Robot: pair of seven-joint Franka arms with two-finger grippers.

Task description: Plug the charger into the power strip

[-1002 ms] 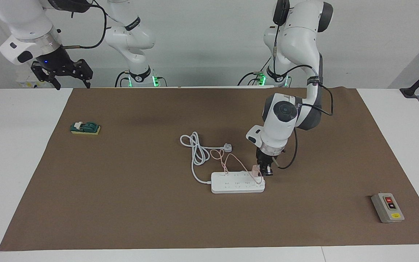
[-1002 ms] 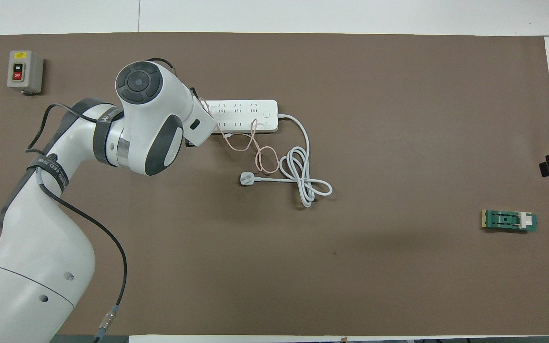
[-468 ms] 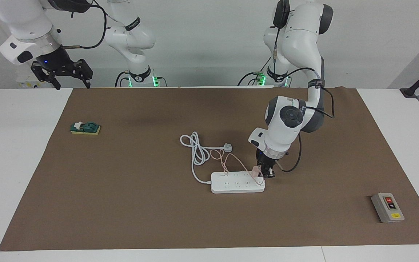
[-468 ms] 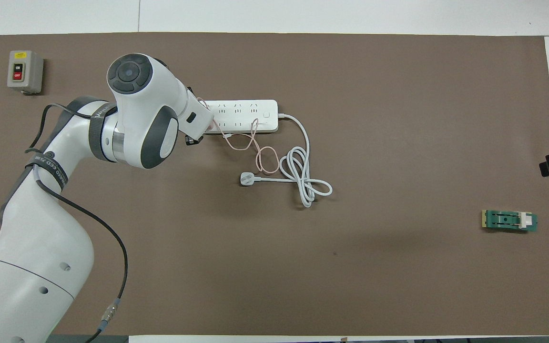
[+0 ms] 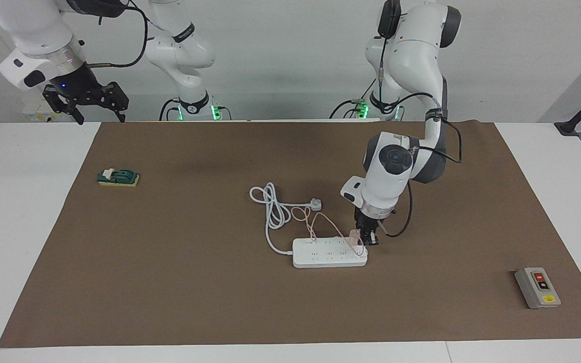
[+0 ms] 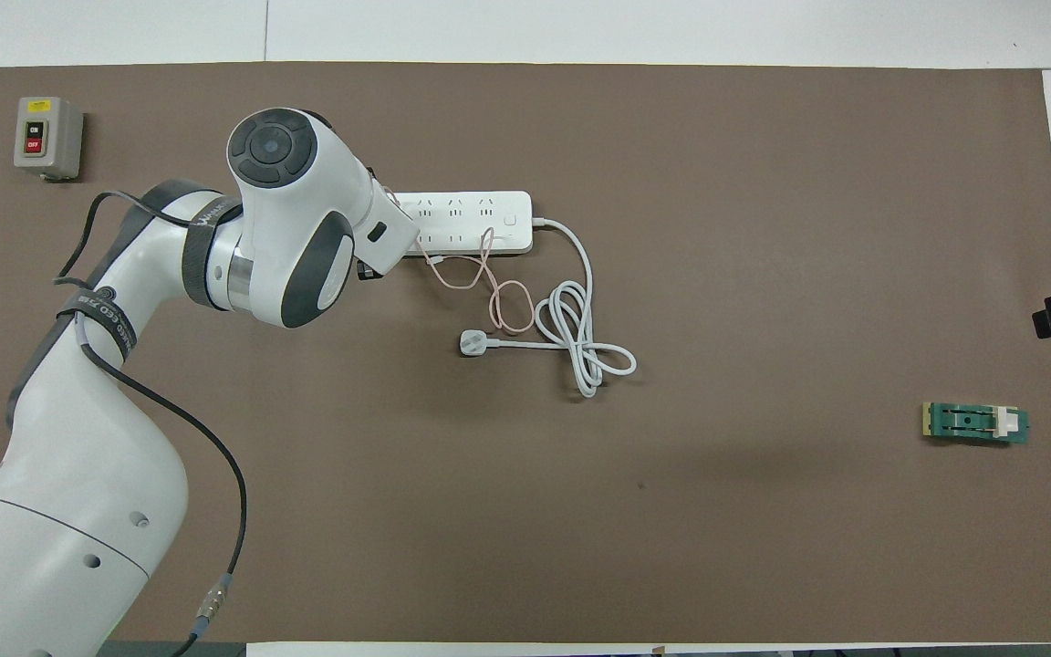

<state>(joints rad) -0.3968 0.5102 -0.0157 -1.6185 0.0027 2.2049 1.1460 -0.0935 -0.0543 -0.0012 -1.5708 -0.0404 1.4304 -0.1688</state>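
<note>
Right gripper [image 5: 86, 103]: raised over the table corner at the right arm's end, on the robots' edge; claw spread, nothing in it; arm waiting.
Green part on yellow pad [image 5: 118, 177]: on the brown mat [image 5: 169, 282] toward the right arm's end, untouched.
White three-pin plug [image 5: 315, 204]: lying mid-mat with its thick cord coiled beside it, nearer the robots than the strip.
Left gripper [image 5: 367, 240]: down at the strip's end toward the left arm's end of the table; whether it was pinching the charger, I could not tell.
Charger [image 5: 354, 236]: pale pink cube on the strip's last socket at that end, thin pink cable looping toward the plug.
Power strip [image 5: 330, 252]: flat on the mat, near its middle.
Grey button box [image 5: 537, 287]: at the mat corner farthest from the robots, left arm's end.
Change: across the last second the left wrist swung out and returned; charger and strip kept their places.
Meaning: judged as seating effort in progress; full insertion could not be confirmed.
</note>
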